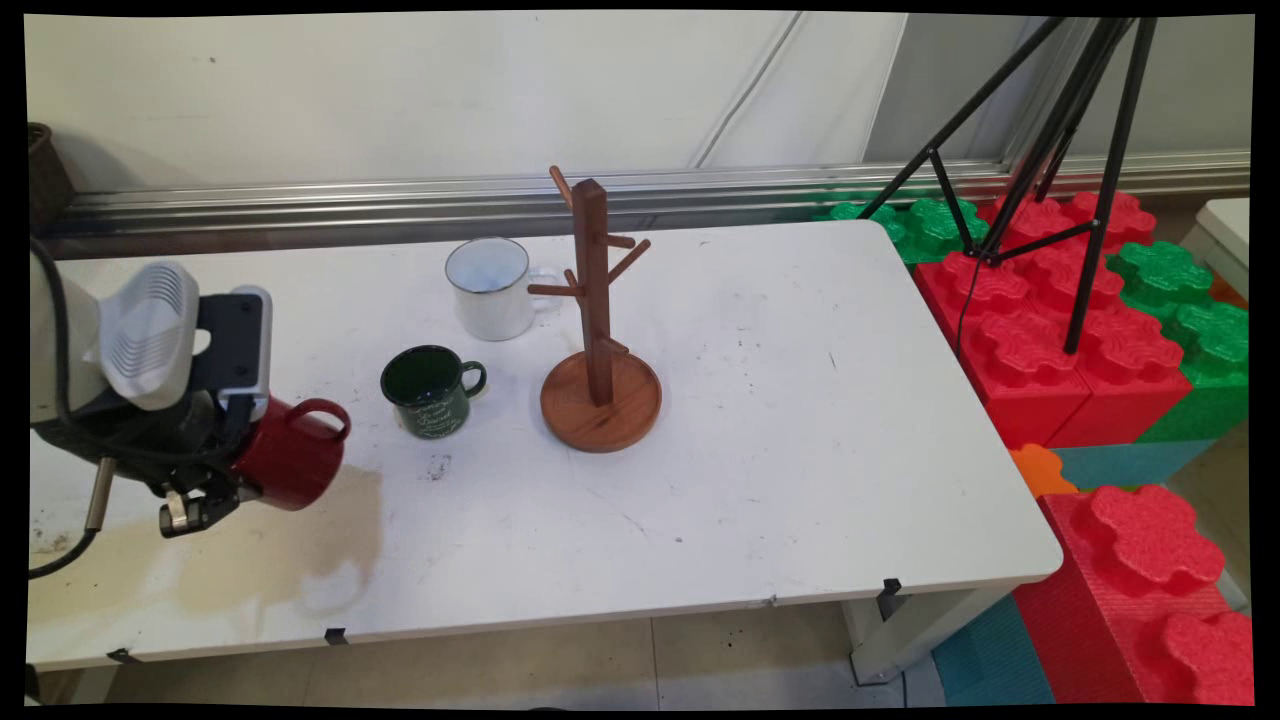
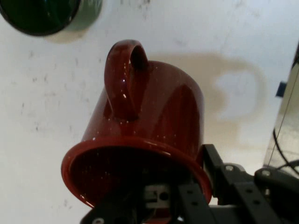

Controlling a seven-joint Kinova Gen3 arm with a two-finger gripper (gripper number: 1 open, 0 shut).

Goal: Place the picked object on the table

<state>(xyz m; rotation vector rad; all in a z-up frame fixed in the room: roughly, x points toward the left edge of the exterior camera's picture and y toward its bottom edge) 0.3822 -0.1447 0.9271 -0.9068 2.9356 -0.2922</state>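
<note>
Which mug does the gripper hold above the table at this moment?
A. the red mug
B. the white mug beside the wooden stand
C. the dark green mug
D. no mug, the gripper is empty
A: the gripper is shut on the rim of the red mug, lifted and tipped on its side with the handle up, while the green mug and white mug stand on the table.

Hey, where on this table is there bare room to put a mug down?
The whole stretch right of the wooden mug tree to the table's right edge is bare, as is the near strip along the front edge. It is crowded left of the tree: white mug, green mug, and the pincer holding the red mug.
</note>
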